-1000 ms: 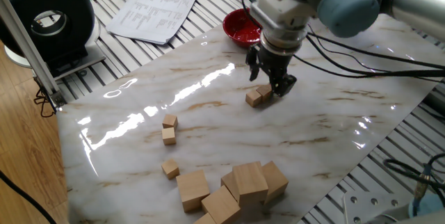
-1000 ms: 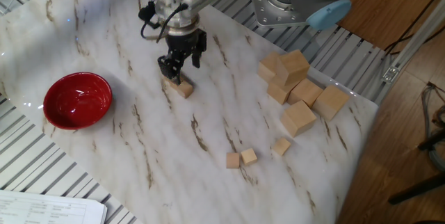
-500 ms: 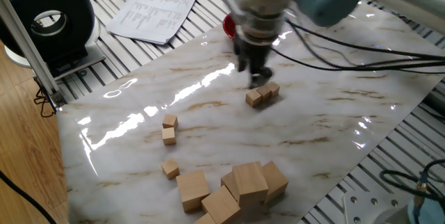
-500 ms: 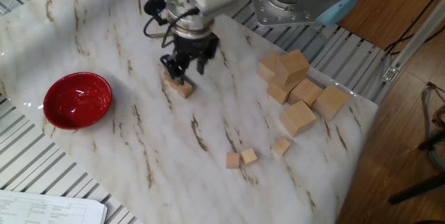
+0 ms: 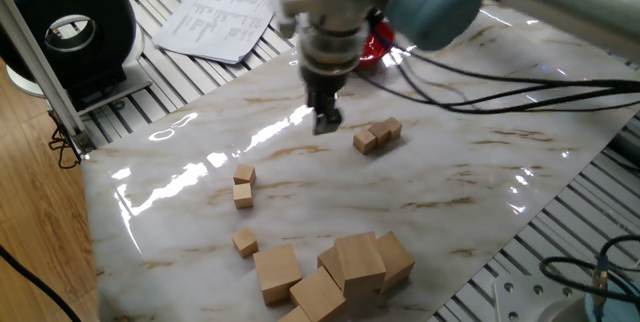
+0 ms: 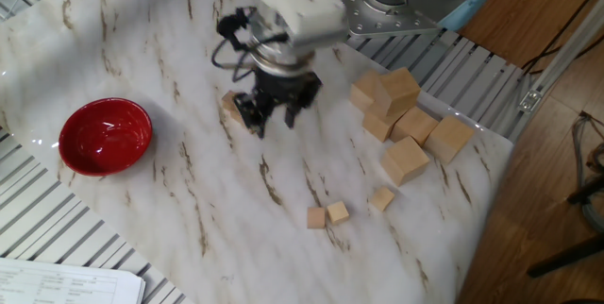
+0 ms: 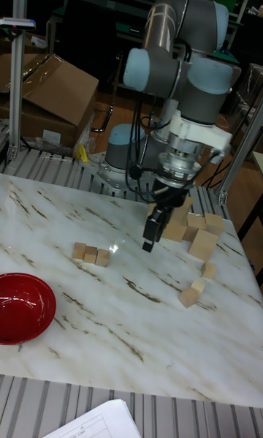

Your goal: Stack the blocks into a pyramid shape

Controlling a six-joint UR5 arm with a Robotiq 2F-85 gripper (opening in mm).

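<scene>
Three small tan blocks (image 5: 377, 135) lie side by side in a short row on the marble tabletop, also visible as a row of blocks (image 7: 90, 254) in the tall view. The gripper (image 5: 327, 120) hangs well above the table, to the left of that row. It is open and empty. In the other fixed view the gripper (image 6: 274, 115) covers most of the row, and only one end block (image 6: 230, 105) shows. Three more small blocks lie loose: two close together (image 5: 243, 184) and one apart (image 5: 245, 241). The same loose blocks (image 6: 327, 215) show in the other fixed view.
A heap of much larger wooden cubes (image 5: 335, 267) sits near the table's front edge, also seen as large cubes (image 6: 404, 115) by the robot base. A red bowl (image 6: 105, 135) stands at the far side. Papers (image 5: 220, 14) and a black spool (image 5: 70, 27) lie off the marble sheet.
The gripper has left the right end of the block row, risen slightly and moved left across the table, away from the row. The row and the loose blocks have stayed in place.
</scene>
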